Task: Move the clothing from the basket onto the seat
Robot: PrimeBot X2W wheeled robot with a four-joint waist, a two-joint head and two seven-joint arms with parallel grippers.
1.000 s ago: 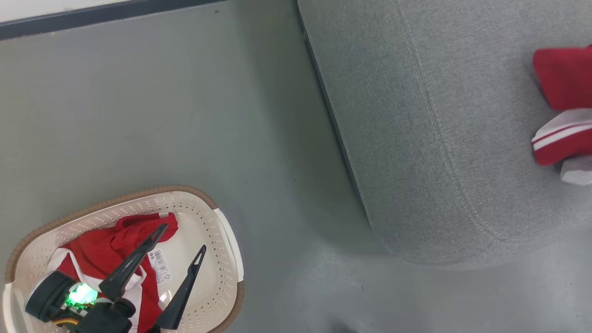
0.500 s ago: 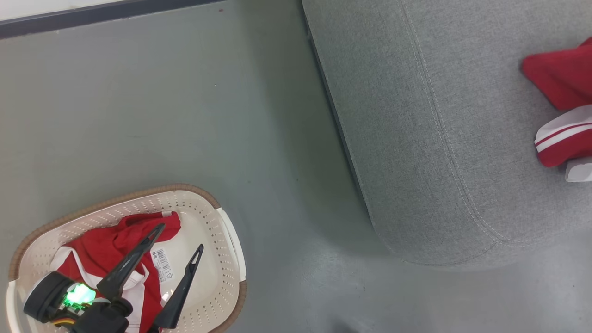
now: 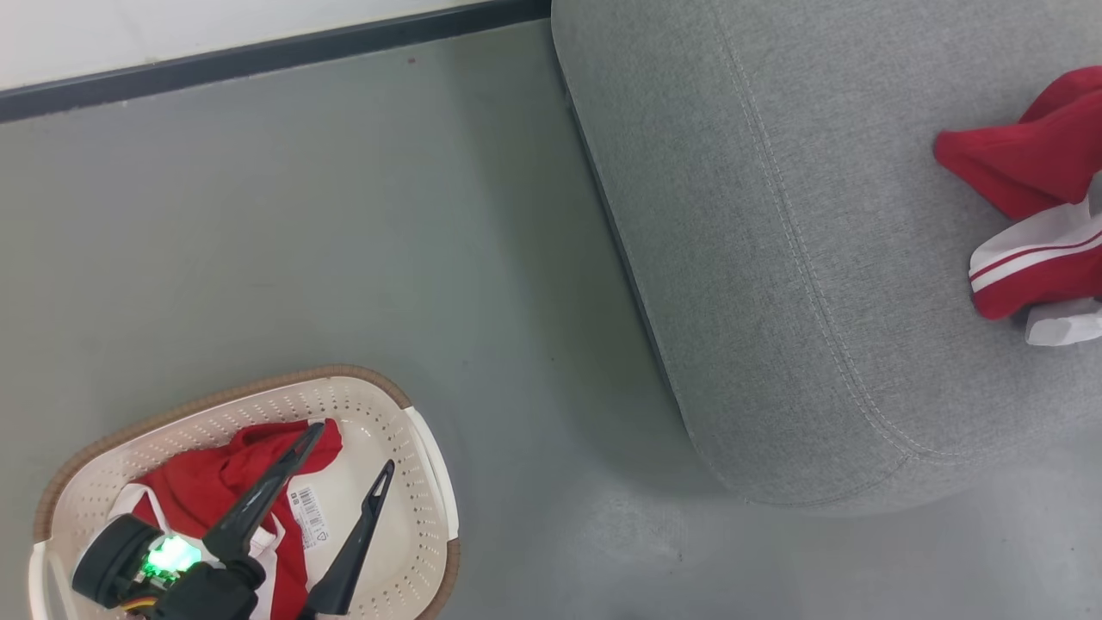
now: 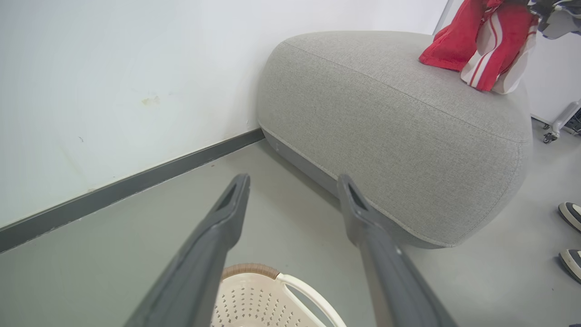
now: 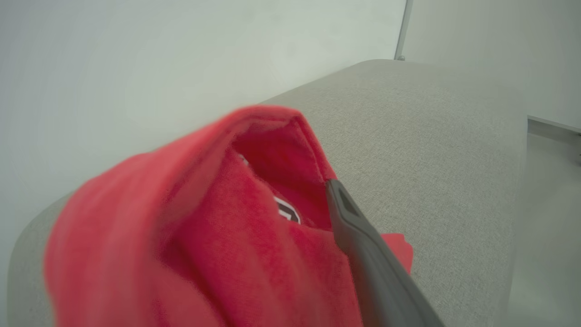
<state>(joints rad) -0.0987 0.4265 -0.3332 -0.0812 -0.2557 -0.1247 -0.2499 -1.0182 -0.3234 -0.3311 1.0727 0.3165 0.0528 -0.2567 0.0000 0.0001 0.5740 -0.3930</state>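
Head view: your left gripper (image 3: 354, 446) hangs spread wide above the basket (image 3: 405, 517), clothing (image 3: 207, 482) under its fingers (image 3: 258, 504); grey floor (image 3: 344, 241) ahead, the seat (image 3: 775, 258) well to its right bearing another garment (image 3: 1024, 215); left wrist view: white wall (image 4: 113, 68) and dark skirting (image 4: 136, 181) beyond the fingertips (image 4: 236, 190), shoes (image 4: 571, 213) far right; right wrist view: your right gripper (image 5: 290, 190) shows one finger (image 5: 363, 254), red cloth hiding the other, so you cannot tell its state; seat beneath
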